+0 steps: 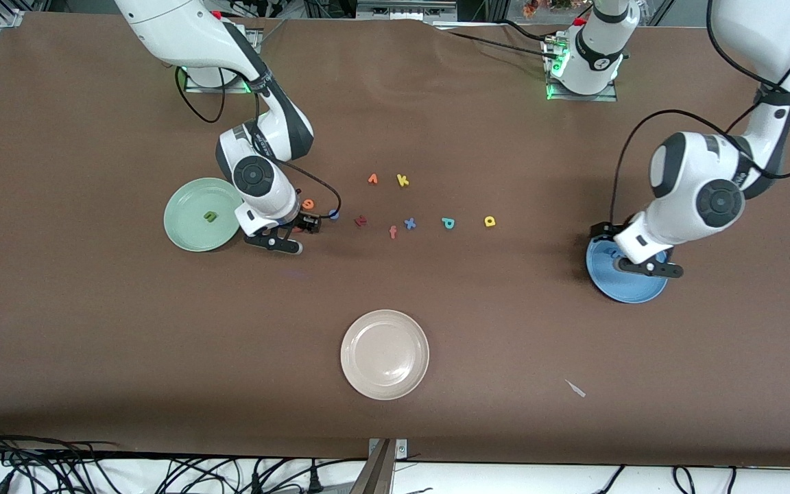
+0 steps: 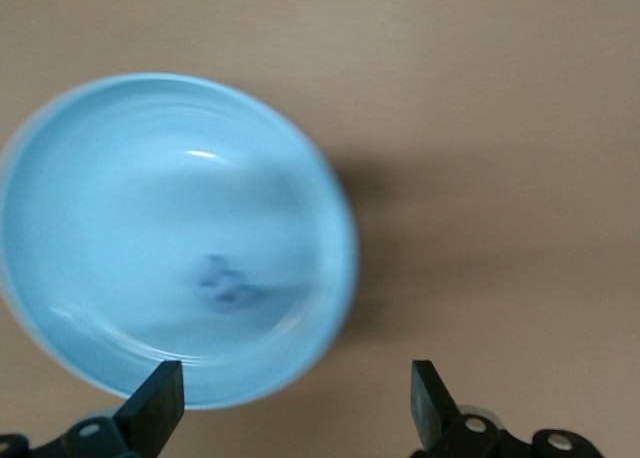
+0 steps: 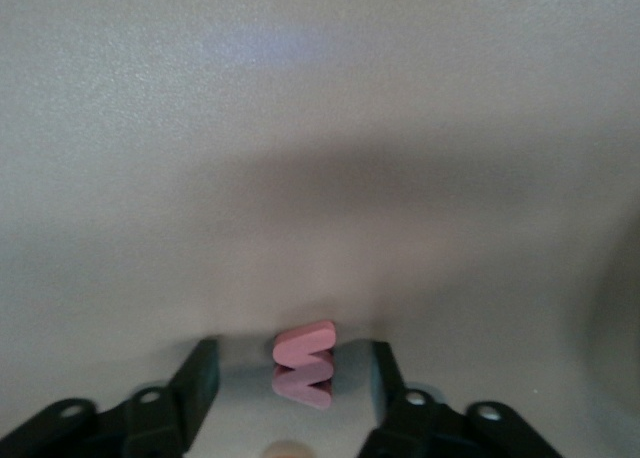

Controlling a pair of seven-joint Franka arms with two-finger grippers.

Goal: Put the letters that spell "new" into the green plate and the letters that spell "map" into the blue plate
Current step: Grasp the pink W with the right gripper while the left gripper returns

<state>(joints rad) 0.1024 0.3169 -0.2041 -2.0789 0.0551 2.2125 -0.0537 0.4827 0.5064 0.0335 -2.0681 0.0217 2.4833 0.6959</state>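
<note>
**Salmon w between the right jaws, blue m in the blue plate**

I see the small salmon-pink foam letter w (image 3: 305,351) lying on the brown table (image 1: 93,329), between the two fingers of the right gripper (image 3: 290,383). The fingers stand partly spread on either side of it, neither one touching it. In the front view this gripper (image 1: 292,233) sits low at the table just beside the round pale mint-green plate (image 1: 186,230), which holds the tiny green foam n (image 1: 210,217). The orange foam e (image 1: 308,204) lies right by the gripper, on the table.

The left gripper (image 2: 290,403) hangs over the round medium-blue plate (image 2: 120,178) with its fingers spread wide and nothing between them. A small blue foam letter, the m (image 2: 225,283), lies inside that plate, blurred.

In the middle of the table I make out the teal p (image 1: 448,222) and the yellow a (image 1: 489,221), and near them a blue x (image 1: 409,223), a salmon f (image 1: 393,232), a yellow k (image 1: 402,180) and an orange v (image 1: 373,179). A beige-white round plate (image 1: 385,353) sits nearer to the front camera.
</note>
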